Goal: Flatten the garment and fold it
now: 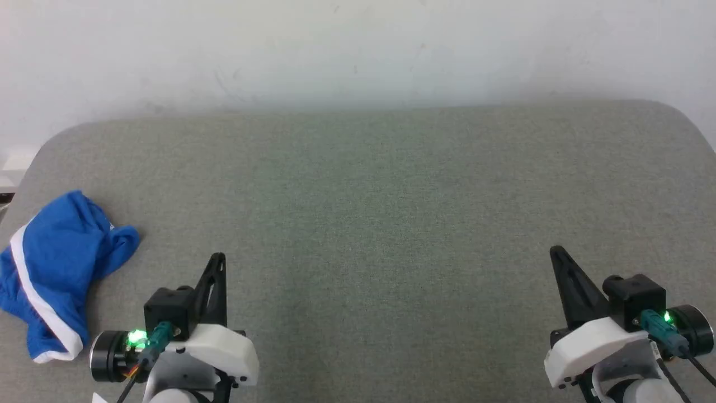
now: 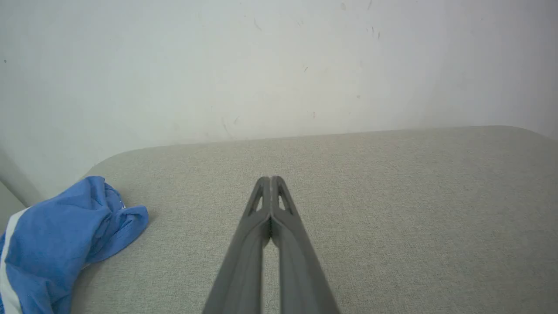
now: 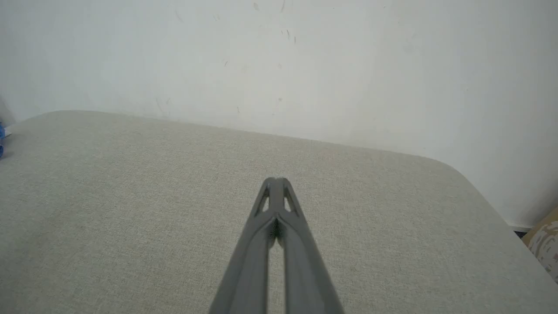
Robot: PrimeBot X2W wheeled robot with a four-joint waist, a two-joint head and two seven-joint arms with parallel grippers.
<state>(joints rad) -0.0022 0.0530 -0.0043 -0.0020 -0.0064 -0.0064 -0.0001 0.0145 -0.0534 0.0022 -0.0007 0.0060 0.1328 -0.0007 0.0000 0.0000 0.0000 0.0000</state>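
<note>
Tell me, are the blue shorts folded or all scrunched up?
Scrunched up. The blue shorts lie in a rumpled heap at the left of the grey surface, one end bunched, the white stripe curving.

The garment lies crumpled at the left edge of the grey tabletop — blue, with a white stripe. My left gripper is by the front edge, near the garment but apart from it, fingers pressed together. My right gripper — also closed — is toward the front right corner.

Table: grey fabric top (rounded corners). Wall: white, scuffed, behind table. Patterned object: beside table.
</note>
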